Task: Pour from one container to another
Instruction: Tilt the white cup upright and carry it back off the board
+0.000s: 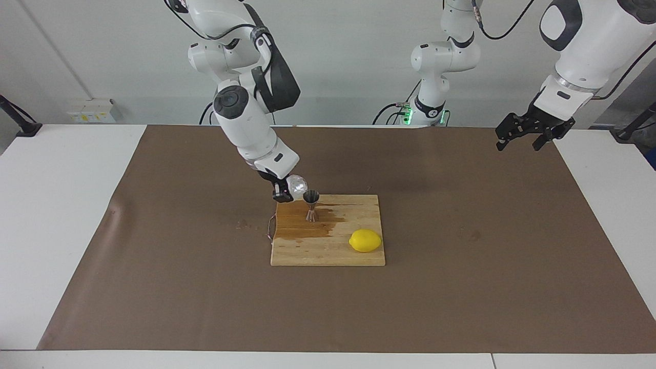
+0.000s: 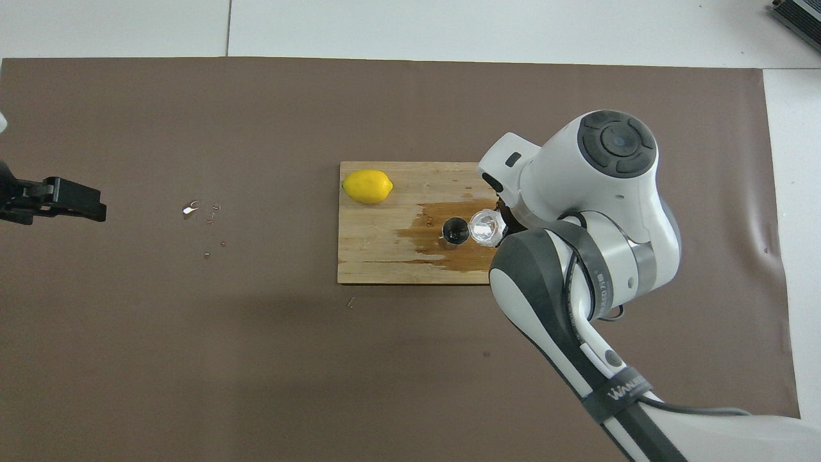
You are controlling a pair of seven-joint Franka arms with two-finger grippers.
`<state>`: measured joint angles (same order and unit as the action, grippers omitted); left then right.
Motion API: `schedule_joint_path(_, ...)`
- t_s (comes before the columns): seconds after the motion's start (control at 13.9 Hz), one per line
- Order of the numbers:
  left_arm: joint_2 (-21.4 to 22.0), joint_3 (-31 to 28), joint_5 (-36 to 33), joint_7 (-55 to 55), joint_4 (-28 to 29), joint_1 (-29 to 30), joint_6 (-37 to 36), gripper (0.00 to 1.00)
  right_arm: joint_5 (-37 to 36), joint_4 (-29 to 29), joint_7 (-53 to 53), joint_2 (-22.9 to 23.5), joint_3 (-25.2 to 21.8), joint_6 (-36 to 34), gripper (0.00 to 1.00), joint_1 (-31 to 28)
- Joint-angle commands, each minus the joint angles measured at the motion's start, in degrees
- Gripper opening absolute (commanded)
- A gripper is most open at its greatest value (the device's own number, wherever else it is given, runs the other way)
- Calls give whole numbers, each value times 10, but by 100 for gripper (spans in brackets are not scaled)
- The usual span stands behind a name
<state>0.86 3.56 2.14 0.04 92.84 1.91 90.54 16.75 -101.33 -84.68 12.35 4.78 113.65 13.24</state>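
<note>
Right hand [image 1: 285, 193] gripping tilted clear cup [image 1: 297, 184], over jigger [image 1: 311, 205]

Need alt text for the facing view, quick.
Right gripper holds the clear cup tipped beside the steel jigger standing on the wet cutting board, near a lemon. Left gripper waits open above the table's edge.

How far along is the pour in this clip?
Picking up is done: the right gripper is shut on the clear cup, tipped beside the steel jigger's rim. The jigger stands on a wet patch of the cutting board, near the lemon. No stream shows. Left: finishing the pour and setting the cup down. The left gripper waits open at its end of the table.
</note>
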Motion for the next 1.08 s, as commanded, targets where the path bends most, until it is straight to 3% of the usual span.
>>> schedule_joint_path(0.0, 8, -3, -10, 0, 3, -3, -8, 100, 63, -21, -78, -14, 5, 4, 46, -44)
schedule_joint_path(0.58, 8, -3, -10, 0, 3, -3, -8, 100, 211, -113, -340, -13, 5, 8, 46, -204)
schedule_joint_path(1.01, 8, -3, -10, 0, 3, -3, -8, 100, 244, -122, -487, 72, 5, 26, 47, -250)
